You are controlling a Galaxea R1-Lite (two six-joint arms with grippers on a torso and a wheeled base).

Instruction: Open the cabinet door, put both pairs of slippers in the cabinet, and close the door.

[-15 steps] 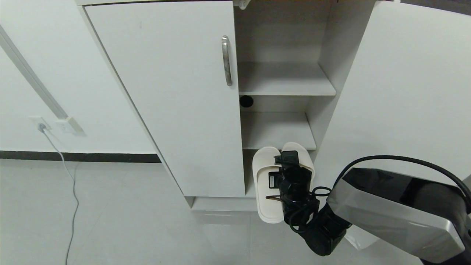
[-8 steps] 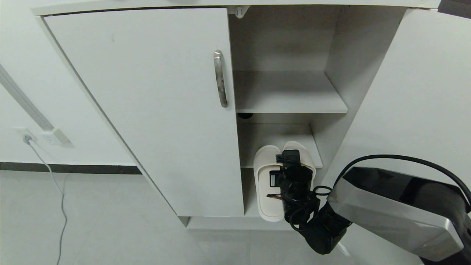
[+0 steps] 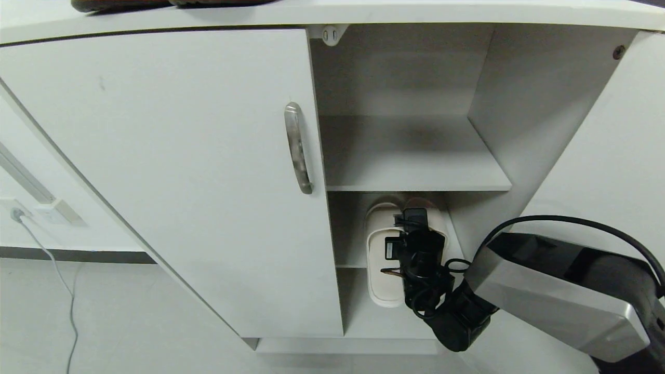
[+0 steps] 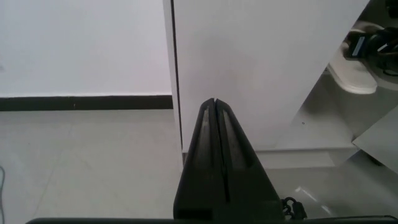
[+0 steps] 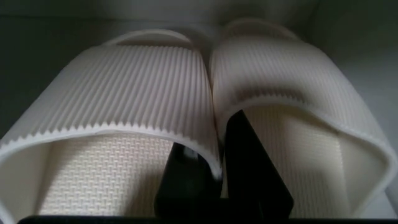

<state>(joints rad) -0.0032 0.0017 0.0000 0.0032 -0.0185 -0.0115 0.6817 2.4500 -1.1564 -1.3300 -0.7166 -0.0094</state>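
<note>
The white cabinet has its left door (image 3: 171,171) closed, with a metal handle (image 3: 297,148), and its right door (image 3: 618,150) swung open. My right gripper (image 3: 413,221) is shut on a pair of white slippers (image 3: 382,259), pinching their inner edges together. The toes reach into the compartment under the upper shelf (image 3: 410,156), and the heels stick out past the front. In the right wrist view the ribbed straps of the slippers (image 5: 137,87) sit around my right gripper (image 5: 214,165). My left gripper (image 4: 214,106) is shut and empty, low in front of the closed door, with the slippers (image 4: 354,71) off to one side.
Dark objects (image 3: 156,4) lie on the cabinet top. A wall socket with a cable (image 3: 18,214) is at the far left above the tiled floor (image 3: 78,322). The open door stands close beside my right arm.
The head camera has moved closer to the cabinet. My right gripper has carried the slippers forward, from in front of the lower shelf edge into the compartment.
</note>
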